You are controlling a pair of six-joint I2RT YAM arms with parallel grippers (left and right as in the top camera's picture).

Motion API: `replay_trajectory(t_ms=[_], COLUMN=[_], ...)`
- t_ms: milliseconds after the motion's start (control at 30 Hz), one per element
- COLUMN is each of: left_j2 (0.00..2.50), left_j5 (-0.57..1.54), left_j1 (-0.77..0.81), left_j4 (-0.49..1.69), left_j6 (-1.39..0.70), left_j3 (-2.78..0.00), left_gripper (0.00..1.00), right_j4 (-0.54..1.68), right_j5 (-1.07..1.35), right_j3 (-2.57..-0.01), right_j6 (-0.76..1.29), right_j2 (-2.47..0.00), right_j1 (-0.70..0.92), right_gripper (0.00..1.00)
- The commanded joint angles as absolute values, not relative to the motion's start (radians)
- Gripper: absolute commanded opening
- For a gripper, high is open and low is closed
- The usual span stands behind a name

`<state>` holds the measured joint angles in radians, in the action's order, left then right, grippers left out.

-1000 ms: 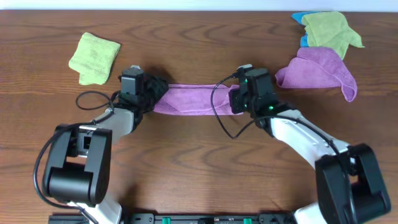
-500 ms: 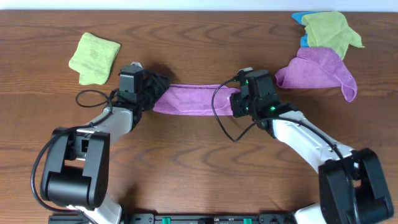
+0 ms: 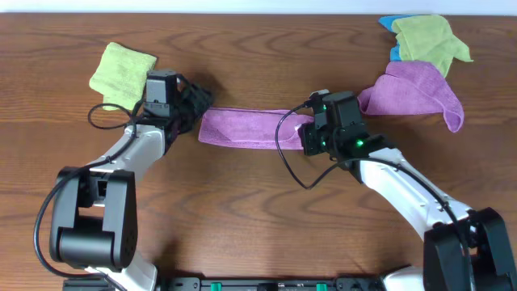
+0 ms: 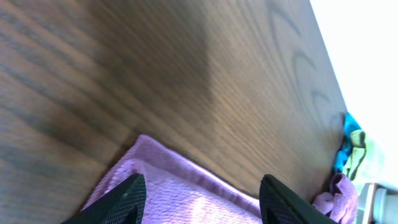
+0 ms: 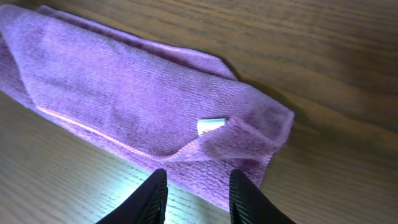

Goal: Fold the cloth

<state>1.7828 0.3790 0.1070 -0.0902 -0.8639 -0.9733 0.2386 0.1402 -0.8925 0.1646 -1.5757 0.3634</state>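
I see the cloth (image 3: 246, 129) lying on the bench (image 3: 258, 210) as a long strip, its length running arm to arm. My left gripper (image 4: 202, 196) hangs open at its left end, my right gripper (image 5: 198, 190) open over its right end.
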Motion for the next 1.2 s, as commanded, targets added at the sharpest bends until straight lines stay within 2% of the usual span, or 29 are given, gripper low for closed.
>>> replay_trajectory(t_ms=[0,200,433,667,900,1167], left_j2=[1.763,1.763,1.763,1.759,1.759,1.76], left_j5=[0.393,0.442,0.53,0.57,0.556,0.4], left_j1=[0.103,0.103,0.103,0.117,0.17,0.227], left_j4=[-0.061,-0.012,0.009,0.045,0.052,0.051], left_j6=[-0.836,-0.83,-0.801,-0.785,-0.785,-0.785], left_j3=[-0.994,-0.994,-0.994,-0.994,-0.994,-0.994], left_gripper=[0.59,0.59,0.59,0.61,0.63,0.63], right_j4=[0.24,0.241,0.249,0.324,0.379,0.39], right_j5=[0.171,0.251,0.214,0.207,0.279,0.27], right_j3=[-0.89,-0.89,-0.89,-0.89,-0.89,-0.89], right_j6=[0.187,0.187,0.248,0.34,0.366,0.366], right_j2=[-1.559,-1.559,-1.524,-1.431,-1.429,-1.429], right_j1=[0.36,0.392,0.395,0.342,0.335,0.334], right_gripper=[0.32,0.33,0.31,0.42,0.45,0.45])
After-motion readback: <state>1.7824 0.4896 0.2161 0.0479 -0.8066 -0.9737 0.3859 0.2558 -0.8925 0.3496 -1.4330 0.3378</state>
